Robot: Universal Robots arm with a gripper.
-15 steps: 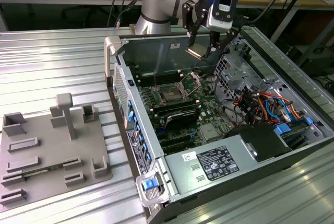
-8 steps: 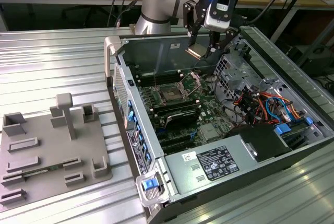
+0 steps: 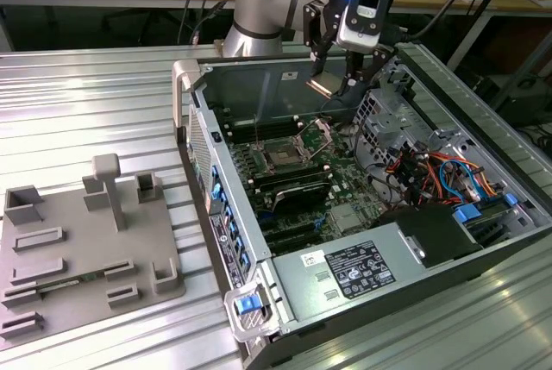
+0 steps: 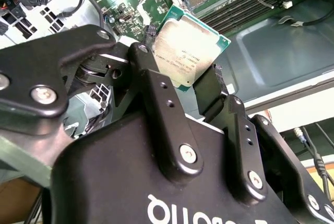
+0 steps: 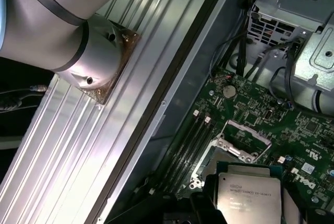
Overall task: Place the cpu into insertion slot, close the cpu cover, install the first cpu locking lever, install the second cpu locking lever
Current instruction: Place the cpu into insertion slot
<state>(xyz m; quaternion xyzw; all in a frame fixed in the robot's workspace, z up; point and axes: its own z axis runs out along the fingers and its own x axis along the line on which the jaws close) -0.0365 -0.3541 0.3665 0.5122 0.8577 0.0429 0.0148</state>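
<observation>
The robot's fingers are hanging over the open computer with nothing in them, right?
Not quite. The fingers do hang over the open computer, but they are not empty: they grip a small square chip by its edges. The second wrist view shows it.

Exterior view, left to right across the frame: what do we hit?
Grey fixture tray → insertion slot → cpu gripped in the pincer → orange and blue cables.
</observation>
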